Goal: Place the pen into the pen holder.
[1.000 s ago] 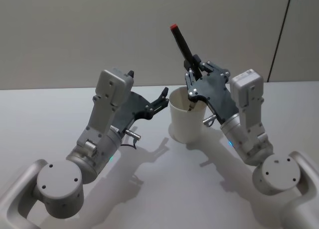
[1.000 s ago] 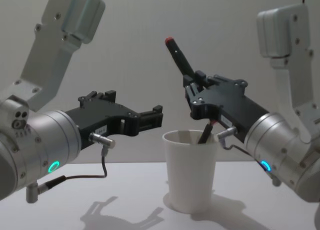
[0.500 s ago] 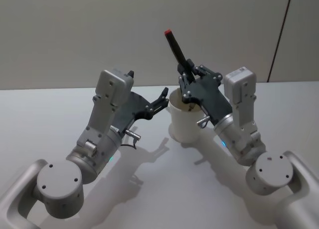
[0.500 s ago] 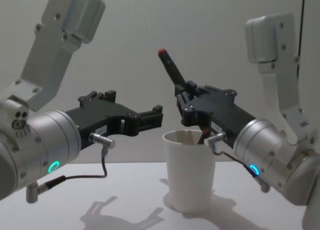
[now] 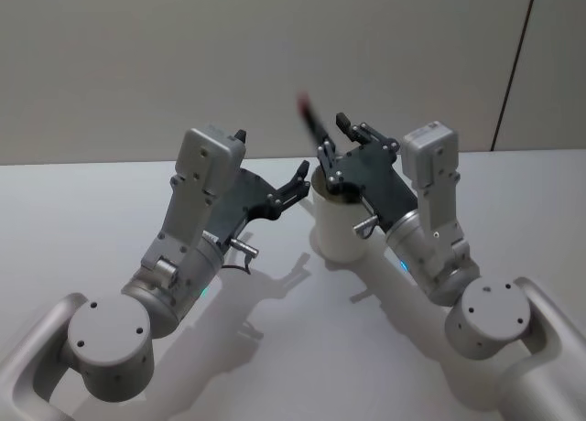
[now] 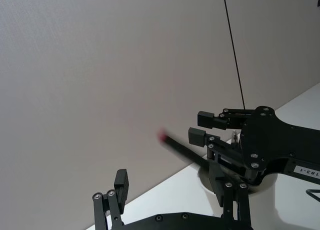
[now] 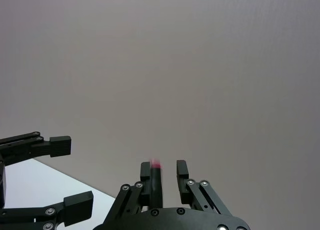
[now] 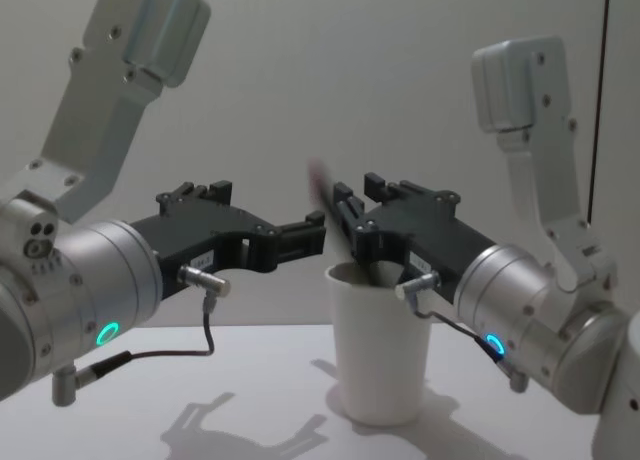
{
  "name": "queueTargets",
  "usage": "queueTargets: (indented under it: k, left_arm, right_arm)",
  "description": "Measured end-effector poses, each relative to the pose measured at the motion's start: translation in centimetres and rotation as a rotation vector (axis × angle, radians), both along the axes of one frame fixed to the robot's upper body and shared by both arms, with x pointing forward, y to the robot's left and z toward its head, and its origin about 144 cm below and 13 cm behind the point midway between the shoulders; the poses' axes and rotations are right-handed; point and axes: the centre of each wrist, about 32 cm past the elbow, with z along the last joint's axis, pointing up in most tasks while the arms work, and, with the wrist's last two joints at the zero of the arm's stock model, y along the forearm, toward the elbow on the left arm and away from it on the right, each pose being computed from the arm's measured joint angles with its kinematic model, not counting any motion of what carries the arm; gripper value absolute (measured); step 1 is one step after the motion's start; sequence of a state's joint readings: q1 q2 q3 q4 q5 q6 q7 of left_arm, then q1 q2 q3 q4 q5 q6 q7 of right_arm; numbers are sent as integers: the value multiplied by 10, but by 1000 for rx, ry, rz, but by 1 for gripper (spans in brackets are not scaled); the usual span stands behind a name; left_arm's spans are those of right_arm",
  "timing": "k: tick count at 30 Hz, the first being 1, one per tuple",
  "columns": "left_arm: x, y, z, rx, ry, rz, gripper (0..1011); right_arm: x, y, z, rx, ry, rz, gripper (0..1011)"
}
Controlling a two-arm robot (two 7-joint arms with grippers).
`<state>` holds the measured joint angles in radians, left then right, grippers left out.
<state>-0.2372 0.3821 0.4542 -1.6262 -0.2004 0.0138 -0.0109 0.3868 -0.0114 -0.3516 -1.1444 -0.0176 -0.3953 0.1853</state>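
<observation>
Plain beige wall behind, white table [image 5: 73, 201] in front. Pen holder [image 8: 378, 345], a white paper cup, is seen upright on the table btwn the two arms; in head view its wall shows at [image 5: 331, 227]. R gripper [image 8: 358, 202] is held just above the cup rim, fingers spread apart w/ a gap btwn them; also seen at [image 5: 331, 135]. Pen [image 8: 338, 223], dark w/ a red tip, is shown motion-blurred, tilted, upper end leaning toward the robot's left, lower end at or inside the cup mouth. Whether the pen touches a finger cannot be told. In R wrist view the pen [image 7: 155, 182] is seen lying against one finger, the other finger apart from it. L gripper [image 8: 300, 236] is held level, beside the cup rim on the robot's left, fingers spread, nothing btwn them.
</observation>
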Motion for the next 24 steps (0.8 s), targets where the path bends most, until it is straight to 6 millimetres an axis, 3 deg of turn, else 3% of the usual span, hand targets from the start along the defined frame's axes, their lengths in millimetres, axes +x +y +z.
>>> queueTargets:
  k: [24]
  left_arm:
    - [0,0,0,0,0,0,1001]
  right_arm:
    - [1,1,1,6,17,1,992]
